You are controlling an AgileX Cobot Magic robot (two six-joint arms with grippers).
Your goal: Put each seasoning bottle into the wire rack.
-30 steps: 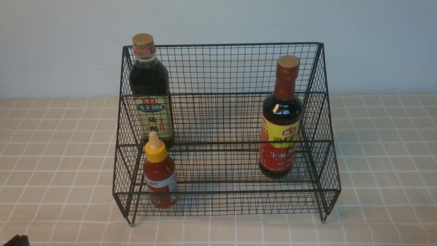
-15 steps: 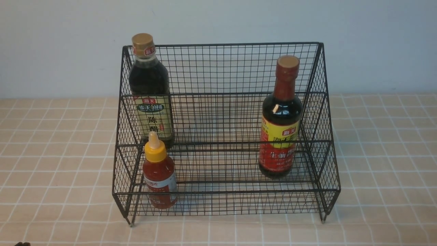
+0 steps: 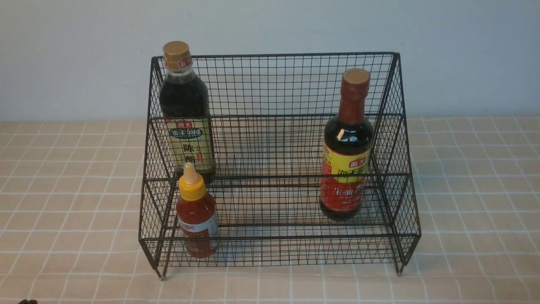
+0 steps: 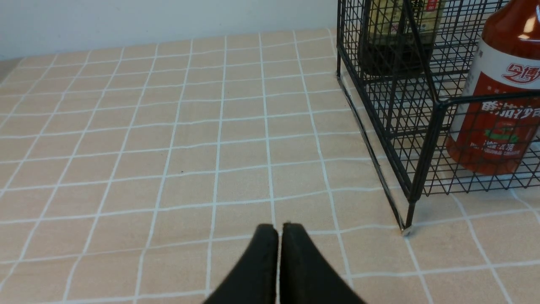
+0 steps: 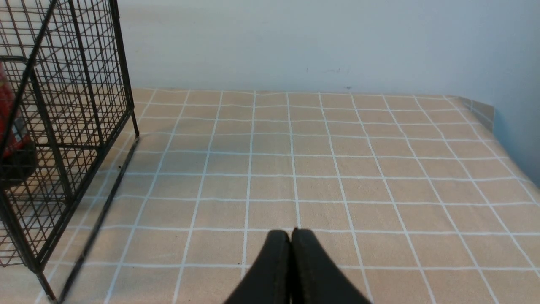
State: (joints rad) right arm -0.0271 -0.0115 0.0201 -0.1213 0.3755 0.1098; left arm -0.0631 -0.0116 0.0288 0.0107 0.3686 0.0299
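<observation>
Wire rack point(image 3: 278, 160) stands on the checked table point(image 3: 472, 202), back toward the wall. All three seasoning bottles are inside it, upright. Tall dark bottle with gold cap point(image 3: 184, 112) sits on the upper back tier at the robot's left end. Small red bottle with yellow nozzle cap point(image 3: 196, 213) is on the lower front tier, just in front of it, also at the left end. Dark bottle with red neck point(image 3: 347, 147) stands at the right end, well apart from the other two; its tier is hard to tell through the mesh.

Left gripper point(image 4: 279, 230): fingers pressed together, nothing between them, hanging over bare table near the rack's front left leg. Right gripper point(image 5: 291, 234): fingers pressed together too, nothing held, over bare table off the rack's right side. Neither touches the rack or a bottle.
</observation>
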